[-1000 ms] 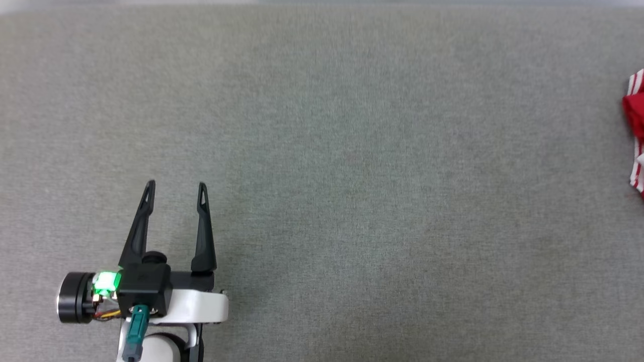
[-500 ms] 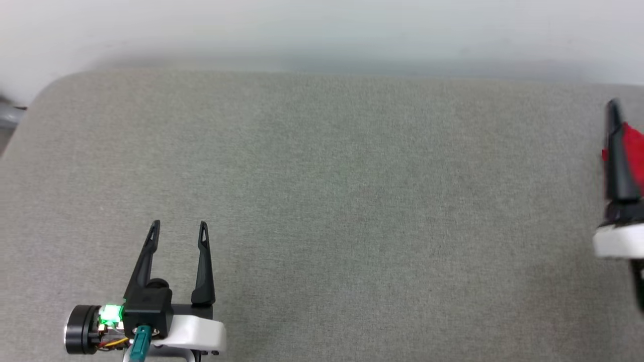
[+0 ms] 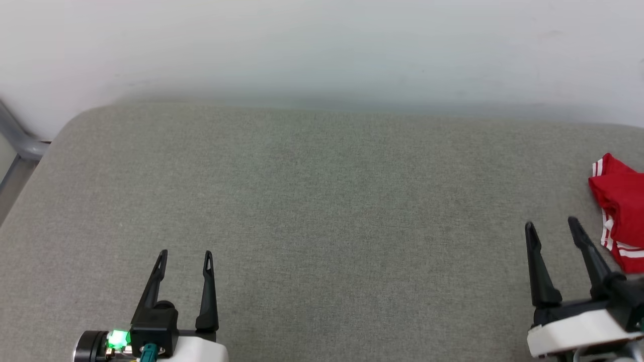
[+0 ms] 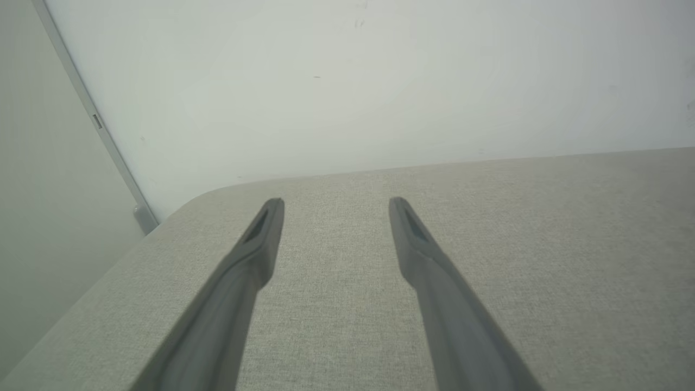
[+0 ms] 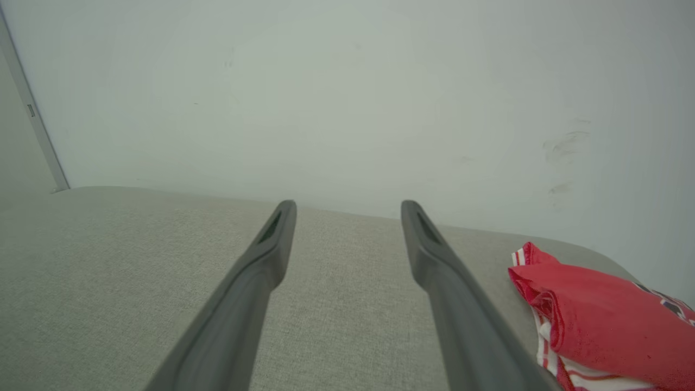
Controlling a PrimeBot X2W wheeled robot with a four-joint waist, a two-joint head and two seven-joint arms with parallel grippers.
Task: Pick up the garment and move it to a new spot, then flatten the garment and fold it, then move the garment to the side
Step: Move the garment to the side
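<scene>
Pad (image 3: 322,201) bears garment (image 3: 621,201), print (image 5: 672,306) in R wrist view.

Grey pad (image 3: 322,201) w/ garment (image 3: 622,198) on rt

A wide worktop (image 3: 322,226) covered in grey woven cloth, its far-left corner rounded, stands before a plain pale wall (image 3: 322,45). Soft, even light falls on both and leaves a faint shadow along the far edge. A grey tube (image 3: 22,143) curves in beside the rounded corner. Faint dark scuff marks (image 5: 564,144) show on the wall toward the right
</scene>
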